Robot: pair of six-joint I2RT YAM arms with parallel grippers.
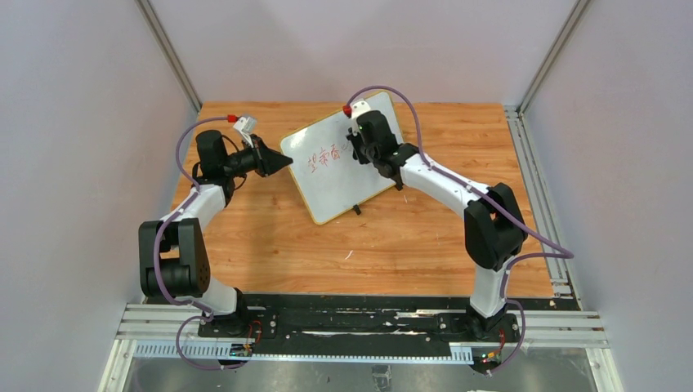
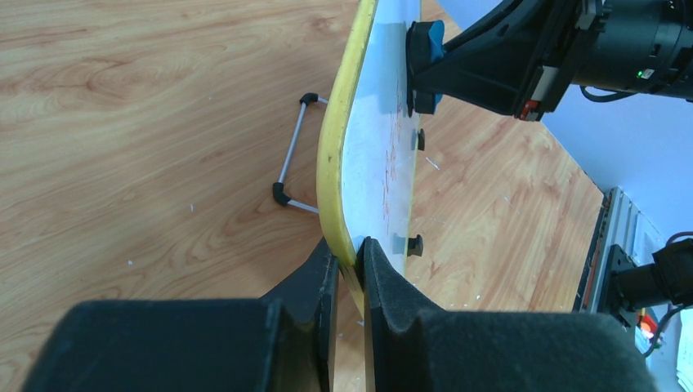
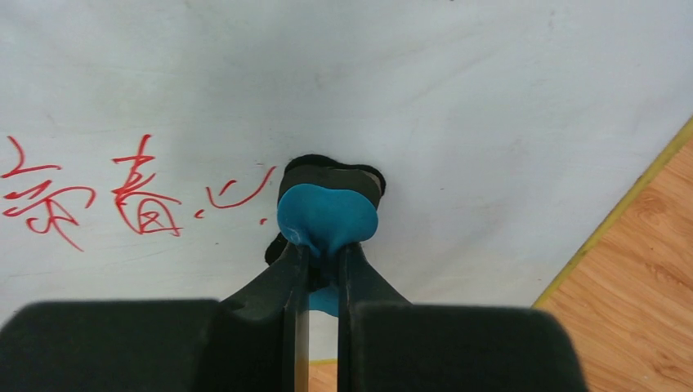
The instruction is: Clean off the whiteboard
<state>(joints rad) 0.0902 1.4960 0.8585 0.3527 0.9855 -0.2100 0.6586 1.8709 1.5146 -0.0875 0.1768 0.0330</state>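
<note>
Closest to the lens, the left claw [image 2: 350,255] is clamped tight on the yellow rim of the whiteboard [image 2: 377,139], at the board's left corner; the whiteboard stands tilted on the tabletop [image 1: 368,245], propped by a wire stand [image 2: 292,155] behind it; against the board's white face the right claw [image 3: 323,255] grips a blue eraser [image 3: 327,216], its dark pad touching the surface just beside the red handwriting [image 3: 82,196], which lies between the two claws.
</note>
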